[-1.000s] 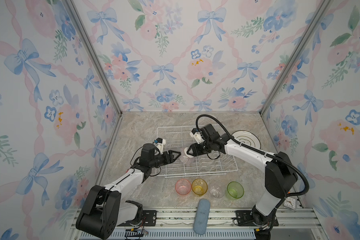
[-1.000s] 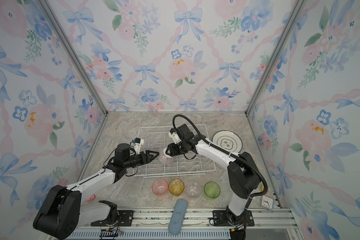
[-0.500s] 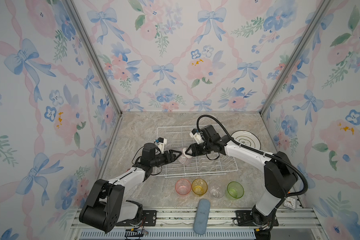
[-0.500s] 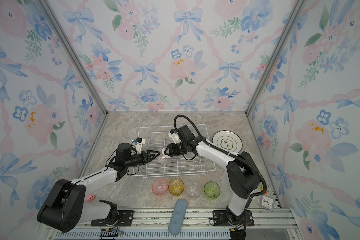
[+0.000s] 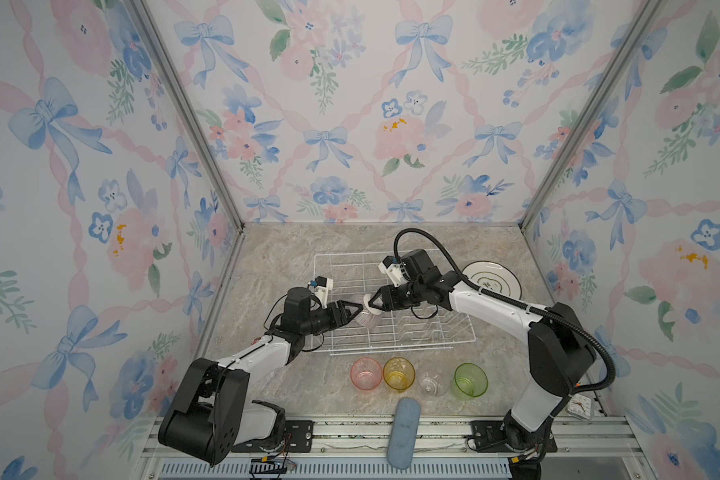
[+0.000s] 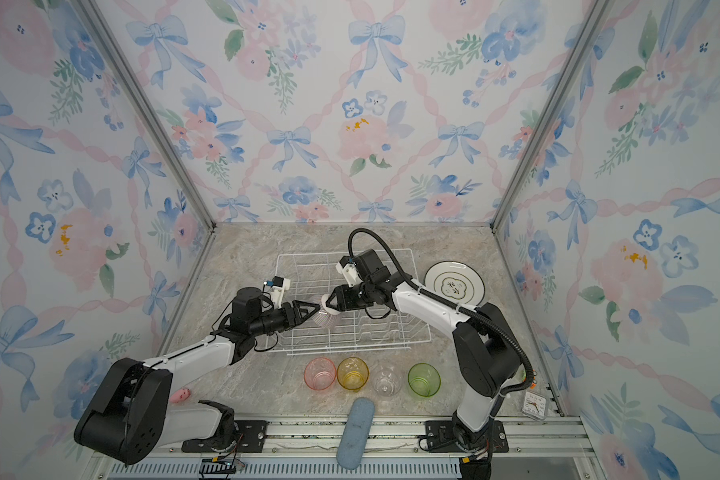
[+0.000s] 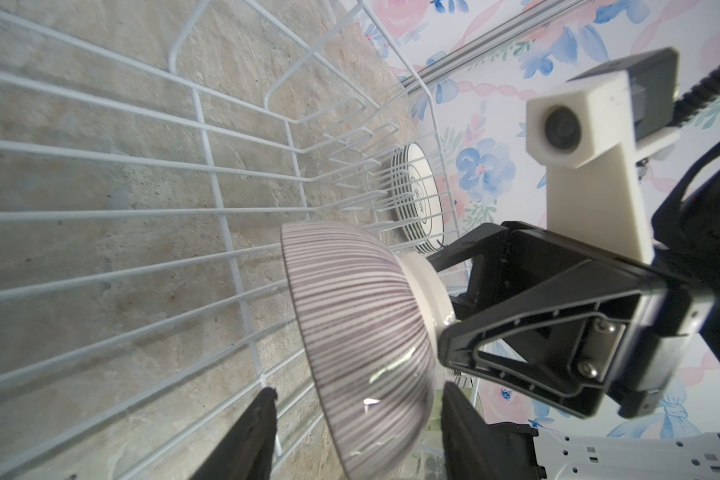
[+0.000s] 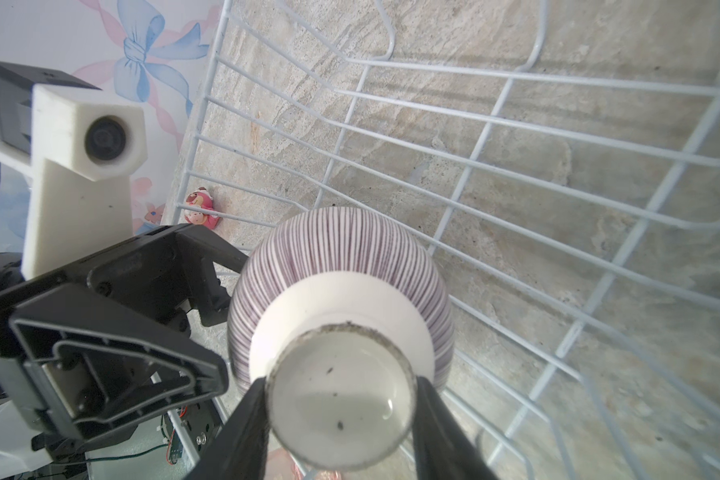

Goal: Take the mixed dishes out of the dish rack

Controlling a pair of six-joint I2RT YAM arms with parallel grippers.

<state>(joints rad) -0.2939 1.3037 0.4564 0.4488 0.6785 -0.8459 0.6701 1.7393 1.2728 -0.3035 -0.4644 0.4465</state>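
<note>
One pink-striped bowl (image 5: 367, 319) hangs sideways above the dish rack's (image 5: 416, 332) left end. Your right gripper (image 8: 341, 390) clamps its foot ring, and your left gripper's (image 7: 358, 392) jaws stand apart around its rim. Dark print on the plate (image 6: 454, 286) beside the rack is too small to read.

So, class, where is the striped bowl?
In both top views the striped bowl is over the dish rack's left side, its foot in the right gripper.
</note>
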